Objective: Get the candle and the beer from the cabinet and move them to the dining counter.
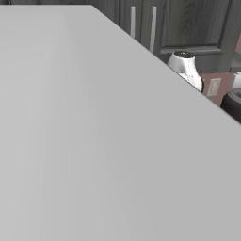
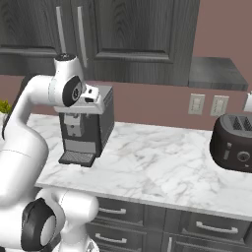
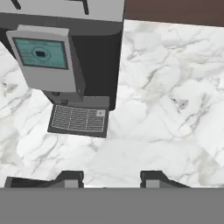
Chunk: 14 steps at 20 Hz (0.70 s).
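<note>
The cabinet (image 2: 133, 34) is the dark charcoal wall unit above the worktop. Its doors are closed, with slim silver handles (image 2: 81, 37); its doors and handles (image 1: 152, 28) also show at the top of the left base view. The candle and the beer are hidden. The dining counter is out of view. My gripper (image 3: 111, 178) hangs above the marble worktop (image 3: 166, 87), just in front of a coffee machine (image 3: 65, 52). It is open, with only bare marble between its fingertips (image 3: 70, 177). In the right base view the hand (image 2: 96, 96) sits in front of the coffee machine's top.
A large flat pale-grey panel (image 1: 84, 141) blocks most of the left base view. A dark toaster (image 2: 234, 142) stands at the right on the worktop (image 2: 157, 167), with wall outlets (image 2: 197, 103) behind it. Base drawers (image 2: 211, 229) run below. Bare marble lies between the coffee machine (image 2: 86, 128) and the toaster.
</note>
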Available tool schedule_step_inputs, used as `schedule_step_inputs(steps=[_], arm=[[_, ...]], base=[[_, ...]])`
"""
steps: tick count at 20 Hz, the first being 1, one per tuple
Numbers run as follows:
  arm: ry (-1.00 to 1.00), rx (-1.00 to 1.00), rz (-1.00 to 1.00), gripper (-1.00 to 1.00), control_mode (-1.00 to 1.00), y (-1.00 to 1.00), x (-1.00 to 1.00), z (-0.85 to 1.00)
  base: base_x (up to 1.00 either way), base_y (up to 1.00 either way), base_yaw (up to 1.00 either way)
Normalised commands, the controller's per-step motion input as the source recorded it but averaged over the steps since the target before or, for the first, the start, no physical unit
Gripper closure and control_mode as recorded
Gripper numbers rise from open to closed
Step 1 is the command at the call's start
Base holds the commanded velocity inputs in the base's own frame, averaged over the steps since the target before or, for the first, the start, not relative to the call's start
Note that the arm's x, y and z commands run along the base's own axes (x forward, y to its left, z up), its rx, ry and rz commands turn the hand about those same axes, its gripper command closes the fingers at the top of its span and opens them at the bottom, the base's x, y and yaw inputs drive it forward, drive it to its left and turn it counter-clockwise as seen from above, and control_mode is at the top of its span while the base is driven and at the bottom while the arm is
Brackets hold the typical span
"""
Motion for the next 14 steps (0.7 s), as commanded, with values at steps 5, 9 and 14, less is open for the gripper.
schedule_step_inputs(steps=[5, 9, 14], arm=[[-0.02, -0.02, 0.0, -1.0, -1.0, 0.32, -0.06, 0.0], [-0.4, -0.01, 0.03, -1.0, -1.0, 0.4, -0.32, -0.01], [-0.69, -0.01, 0.06, -1.0, -1.0, 0.07, -0.45, 0.1]], base=[[0.0, 0.0, 0.0], [0.0, 0.0, 0.0], [0.0, 0.0, 0.0]])
